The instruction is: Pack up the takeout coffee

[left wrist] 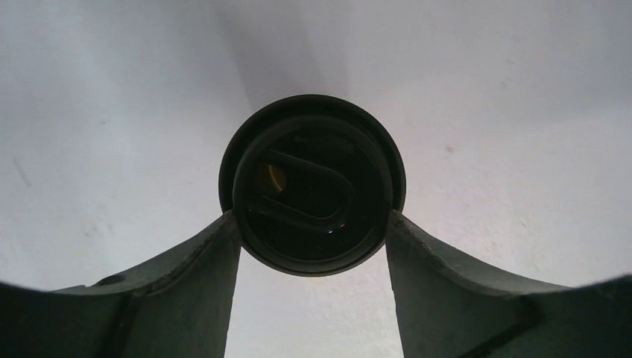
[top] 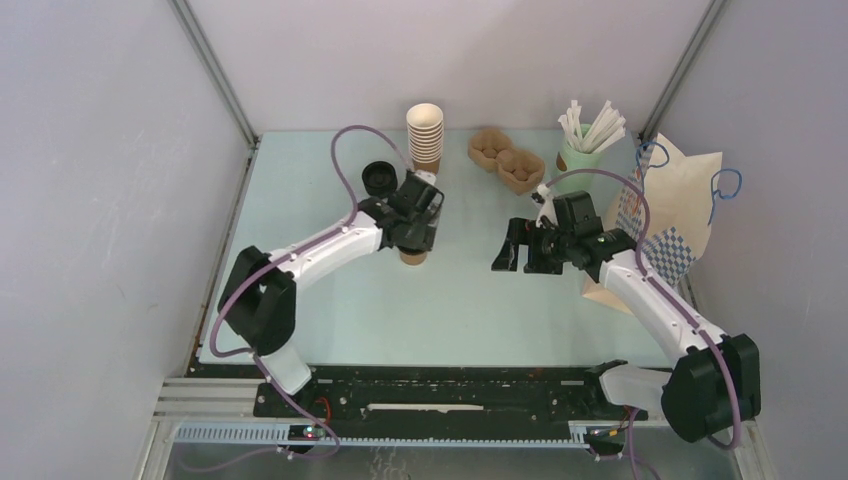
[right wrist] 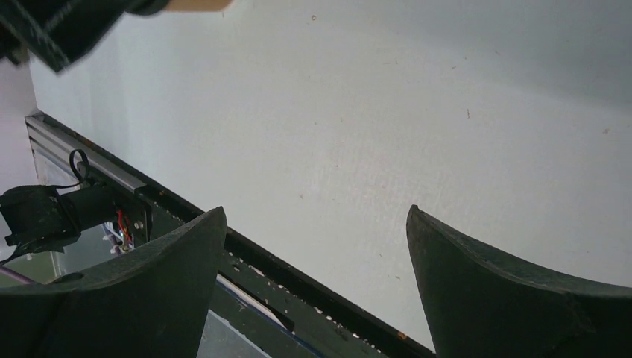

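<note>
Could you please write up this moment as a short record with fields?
Coffee cup: upright in the left gripper above the table, left of centre, black lid on top
Left gripper: fingers on either side of the cup, under the lid's rim; holding the cup
Right gripper: open, empty, over bare table
Paper bag: standing at the right edge
Back row: spare lid, stack of cups, pulp trays, green cup of straws
Status: cup not yet in the bag
</note>
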You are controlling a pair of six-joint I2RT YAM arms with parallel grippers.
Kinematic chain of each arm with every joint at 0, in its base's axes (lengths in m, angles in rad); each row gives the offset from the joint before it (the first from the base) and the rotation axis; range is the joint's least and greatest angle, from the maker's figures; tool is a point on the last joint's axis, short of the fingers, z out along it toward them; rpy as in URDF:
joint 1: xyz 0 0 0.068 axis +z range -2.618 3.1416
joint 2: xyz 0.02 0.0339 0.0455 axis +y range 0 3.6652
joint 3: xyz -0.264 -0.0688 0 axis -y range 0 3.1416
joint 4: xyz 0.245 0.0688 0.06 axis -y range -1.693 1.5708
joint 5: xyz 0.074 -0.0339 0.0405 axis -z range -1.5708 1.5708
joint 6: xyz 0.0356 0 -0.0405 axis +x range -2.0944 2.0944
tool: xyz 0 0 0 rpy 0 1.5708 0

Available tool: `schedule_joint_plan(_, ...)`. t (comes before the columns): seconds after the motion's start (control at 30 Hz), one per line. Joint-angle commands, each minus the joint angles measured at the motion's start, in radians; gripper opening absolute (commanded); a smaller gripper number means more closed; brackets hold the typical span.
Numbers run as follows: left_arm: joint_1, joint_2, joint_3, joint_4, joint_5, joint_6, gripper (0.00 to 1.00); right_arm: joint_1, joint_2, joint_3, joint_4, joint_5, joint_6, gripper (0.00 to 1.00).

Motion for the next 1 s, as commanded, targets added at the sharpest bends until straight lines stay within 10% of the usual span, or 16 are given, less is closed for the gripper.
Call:
schedule_joint_plan(0.0,0.131,-0.005,0.034,0.005,-0.063,0.017,0.64,0.005,-0.061,0.003,-0.024,0.031,-0.03,0.99)
schedule_joint_plan(0.5,0.435,0.05,0.014,0.145,-0.032,-0.018,0.65,0.004,-0.161,0.018,-0.085,0.04,-0.029,1.0)
schedule_joint_plan(0.97,0.435,-0.086,0.048,0.044,0.041,-0.017,0.98,0.005,-0.242,0.435,-0.465,0.479,-0.102,1.0)
